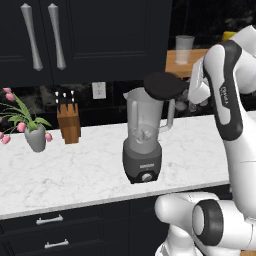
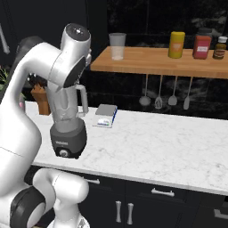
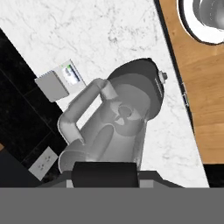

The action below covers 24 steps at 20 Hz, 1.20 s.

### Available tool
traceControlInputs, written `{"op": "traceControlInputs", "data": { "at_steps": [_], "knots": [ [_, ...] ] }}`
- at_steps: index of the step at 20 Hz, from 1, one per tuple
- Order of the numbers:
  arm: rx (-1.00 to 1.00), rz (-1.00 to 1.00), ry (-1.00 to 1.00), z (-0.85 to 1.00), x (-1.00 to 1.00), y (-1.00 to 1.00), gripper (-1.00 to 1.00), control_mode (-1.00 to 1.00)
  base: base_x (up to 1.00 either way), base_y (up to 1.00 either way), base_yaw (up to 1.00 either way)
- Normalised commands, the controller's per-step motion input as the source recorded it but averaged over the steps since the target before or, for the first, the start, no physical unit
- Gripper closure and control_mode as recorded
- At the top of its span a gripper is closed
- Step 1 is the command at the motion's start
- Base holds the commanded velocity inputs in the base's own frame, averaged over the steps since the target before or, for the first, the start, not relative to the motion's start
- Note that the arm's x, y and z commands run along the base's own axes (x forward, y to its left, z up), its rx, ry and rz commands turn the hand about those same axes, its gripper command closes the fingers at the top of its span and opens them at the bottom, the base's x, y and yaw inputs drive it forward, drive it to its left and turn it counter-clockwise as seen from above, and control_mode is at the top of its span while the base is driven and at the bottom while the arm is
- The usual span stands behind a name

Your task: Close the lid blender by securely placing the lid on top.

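The blender (image 1: 142, 145) stands on the marble counter, a clear grey jar with a side handle on a dark base with a round knob. The black lid (image 1: 162, 86) hangs tilted just above the jar's right rim, with my gripper (image 1: 184, 88) shut on its edge from the right. In the hand view the lid (image 3: 105, 174) sits at the bottom between my fingertips, and the open jar (image 3: 113, 127) lies right below it with the blades showing. From the right base view my arm hides the jar's mouth; the blender's base (image 2: 67, 140) and handle (image 2: 83, 100) show.
A knife block (image 1: 68, 122) and a flower vase (image 1: 35, 136) stand left of the blender. A small flat scale (image 2: 106, 116) lies behind it. The wooden shelf (image 2: 151, 60) above carries a tumbler (image 2: 117, 46) and jars (image 2: 177, 44); utensils (image 2: 158, 95) hang beneath.
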Motion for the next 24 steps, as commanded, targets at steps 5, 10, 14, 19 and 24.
{"op": "traceControlInputs", "data": {
  "at_steps": [5, 10, 14, 19, 24],
  "knots": [
    [0.00, 0.00, 0.06, 0.00, 0.32, 0.38, 1.00, -1.00, 0.00, 0.00, 0.00],
    [0.00, 0.00, 0.06, 0.00, 0.33, 0.30, 1.00, -1.00, 0.00, 0.00, 0.00],
    [0.00, -0.01, 0.04, 0.00, 0.31, 0.04, 1.00, -1.00, 0.00, 0.00, 0.00],
    [0.00, -0.04, 0.00, -0.03, 0.29, 0.00, 1.00, -1.00, 0.00, 0.00, 0.00],
    [0.00, -0.06, 0.00, -0.08, 0.23, 0.00, 1.00, -1.00, 0.00, 0.00, 0.00]
  ]
}}
